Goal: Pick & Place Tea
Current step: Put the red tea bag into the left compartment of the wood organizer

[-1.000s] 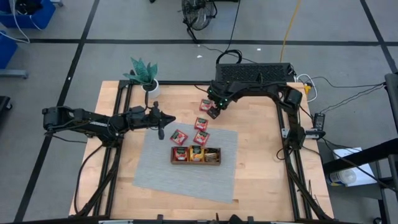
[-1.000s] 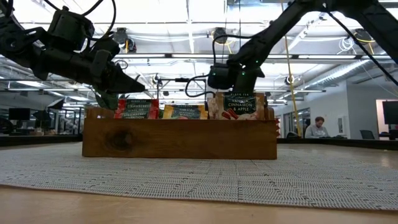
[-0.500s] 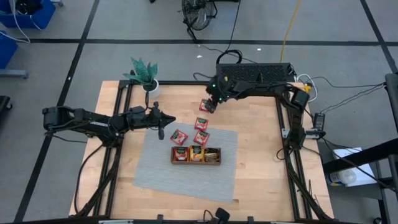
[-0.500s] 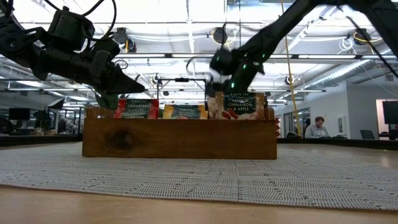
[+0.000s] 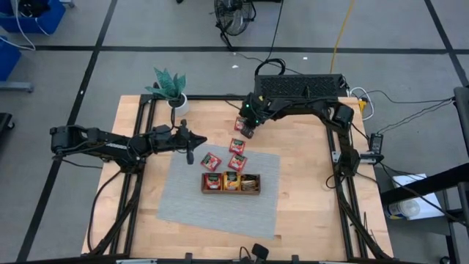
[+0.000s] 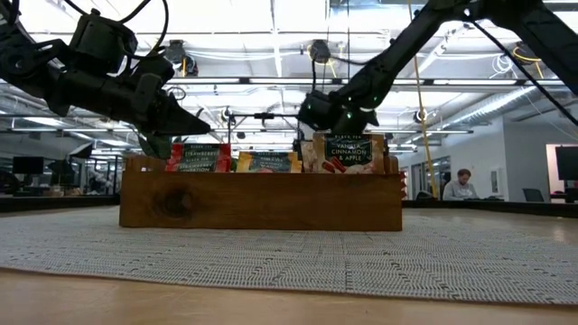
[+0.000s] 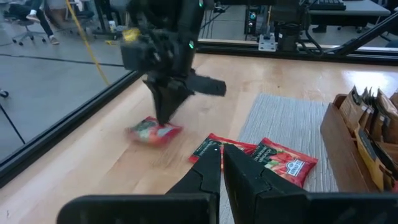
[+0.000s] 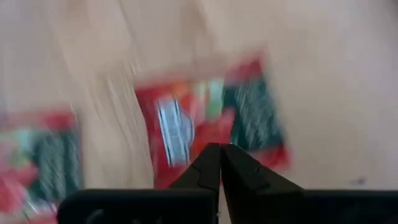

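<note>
Several red tea sachets lie flat near the far middle of the table: one (image 5: 237, 145) on bare wood, two (image 5: 237, 162) (image 5: 211, 161) on the grey mat's far edge. My right gripper (image 5: 248, 126) is shut on the farthest red sachet (image 7: 152, 133). The brown wooden tray (image 5: 251, 192) stands on the mat with sachets upright in its compartments. To the left of the sachets, my left gripper (image 5: 192, 155) hovers, shut and holding nothing. My right gripper pinches the red sachet between its two fingertips, on the sachet's face close to one edge (image 8: 214, 134). The fingers (image 7: 166, 112) slant steeply down onto it from the far right. The sachet shows blurred at table height; whether it is lifted clear I cannot tell.
A potted plant (image 5: 170, 88) stands at the far left corner and a black box (image 5: 300, 86) at the far edge. The grey mat (image 5: 220, 205) has bare room in front of the tray. A person (image 6: 461, 185) sits far off in the room.
My right gripper has shifted a little toward the far left and up over the farthest red sachet, tipping and rolling its wrist, and has closed on that sachet.
</note>
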